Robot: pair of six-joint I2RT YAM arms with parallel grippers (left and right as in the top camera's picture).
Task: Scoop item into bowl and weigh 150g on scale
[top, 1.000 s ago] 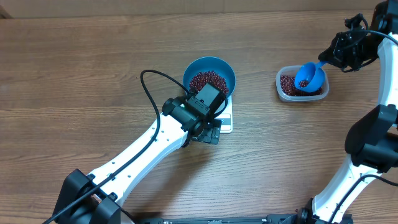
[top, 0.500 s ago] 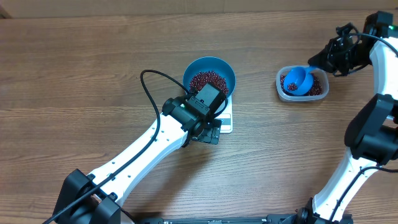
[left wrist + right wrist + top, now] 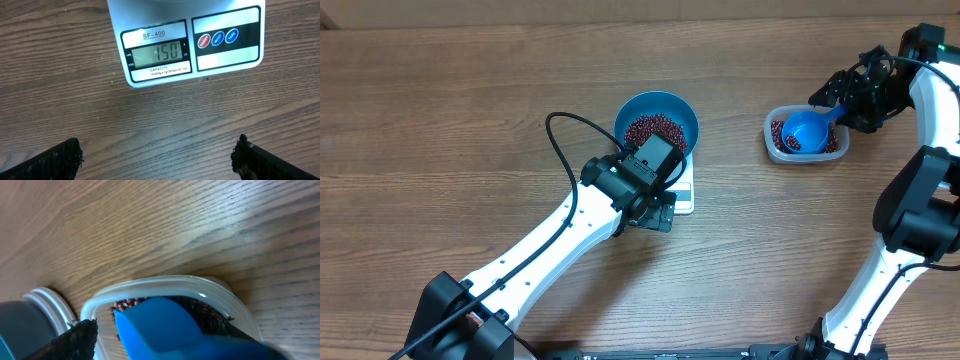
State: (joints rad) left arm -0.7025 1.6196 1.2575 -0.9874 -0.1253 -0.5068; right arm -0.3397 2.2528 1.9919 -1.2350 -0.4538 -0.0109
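Scale (image 3: 185,45) is reading 150, left jaws gaping wide; right jaws standing released by scoop (image 3: 160,322) in tub (image 3: 165,282), risking snagging its handle, scattering beans (image 3: 125,304).

Overhead: fixed, high, looking straight down over the whole tabletop (image 3: 470,120). Left wrist: low, facing down, close on the display edge of the scale (image 3: 192,45); the same scale sits mid-frame overhead. Right wrist: very close, angled onto the clear tub (image 3: 150,286) rim and blue scoop (image 3: 160,325), both at overhead's right.
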